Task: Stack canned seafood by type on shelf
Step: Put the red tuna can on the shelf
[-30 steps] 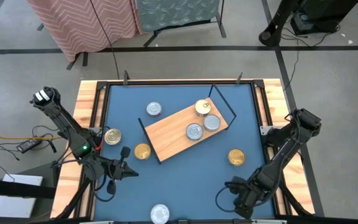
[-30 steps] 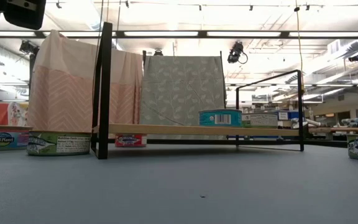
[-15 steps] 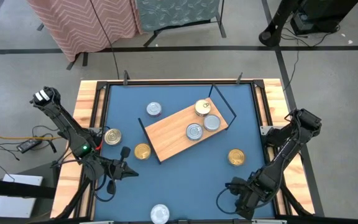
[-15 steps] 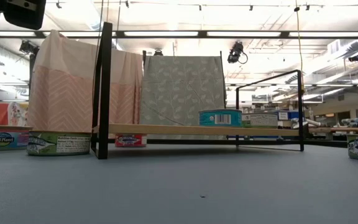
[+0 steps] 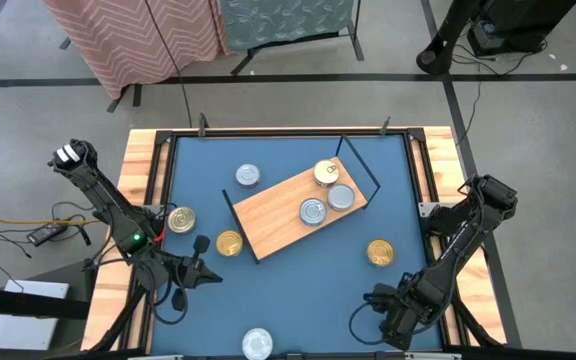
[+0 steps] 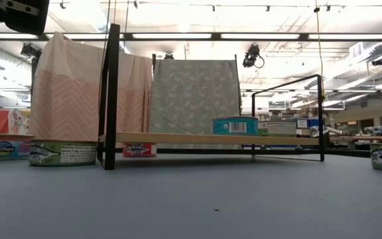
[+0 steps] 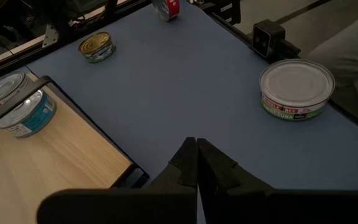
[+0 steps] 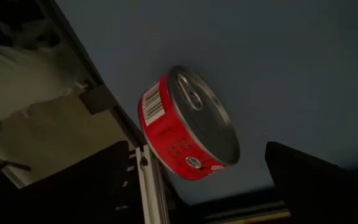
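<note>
The right gripper [image 5: 368,305], fingers spread wide, hovers at the table's near right corner with a red-sided tin [image 8: 188,124] lying between them, untouched. The left gripper [image 5: 211,277], pinched shut on nothing, sits near-left beside a gold tin [image 5: 229,243]. The shelf [image 5: 278,215] lies mid-table carrying three tins; the red tin is hidden from above

left gripper [image 7: 196,163] fingers pressed together; right gripper [image 5: 390,318] fingers spread.

You see the blue table [image 5: 288,285] carrying the wooden shelf [image 5: 273,215], set askew, with three tins [image 5: 326,190] on the board. Six more tins [image 5: 380,252] lie scattered on the blue surface.
</note>
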